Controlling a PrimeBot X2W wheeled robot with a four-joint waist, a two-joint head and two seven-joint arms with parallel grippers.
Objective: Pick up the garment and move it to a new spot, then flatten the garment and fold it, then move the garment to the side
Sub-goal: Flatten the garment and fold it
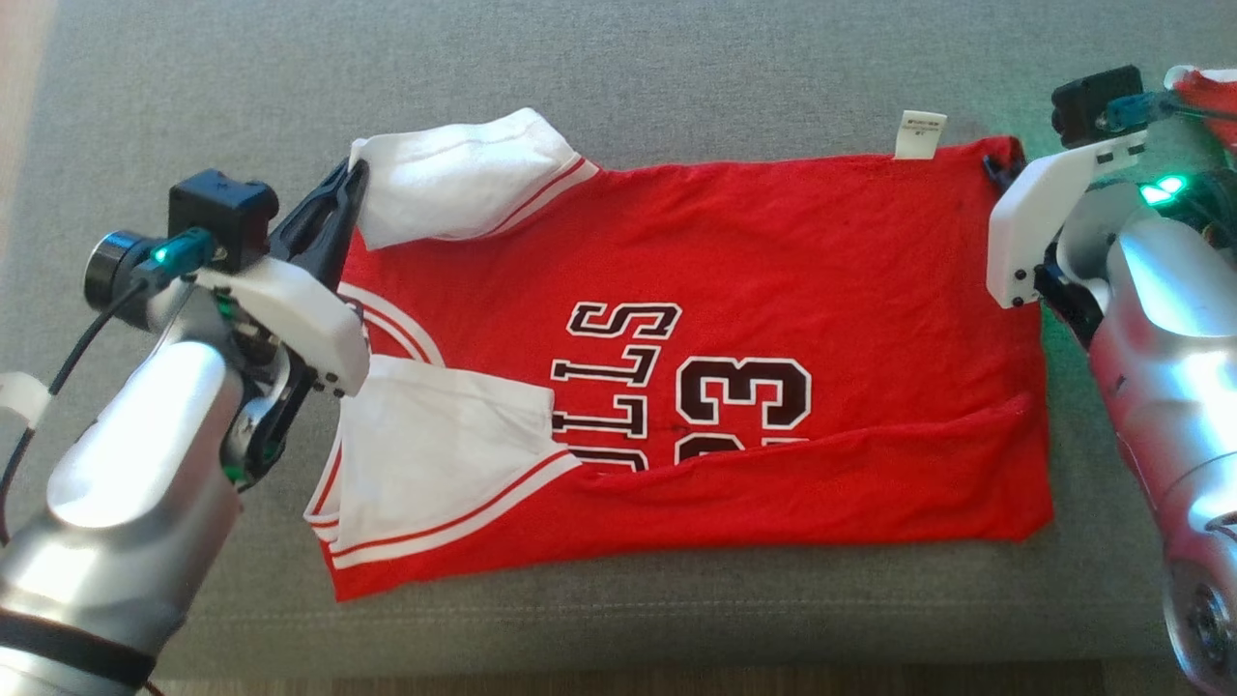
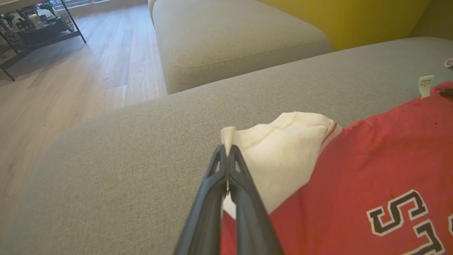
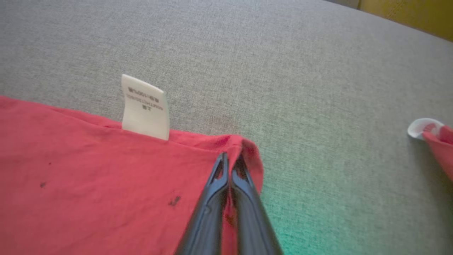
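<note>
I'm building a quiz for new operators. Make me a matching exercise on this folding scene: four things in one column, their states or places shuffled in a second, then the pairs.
Things
1. left gripper
2. right gripper
3. white rectangular fabric care label
4. near long edge of the red basketball jersey

States
A. folded over, hiding part of the black-and-white number
B. pinching the jersey's red far corner
C. sticking out from the far edge onto the grey fabric cushion
D. pinching the tip of the white far sleeve

Pairs: 1-D, 2-B, 3-C, 4-A
</note>
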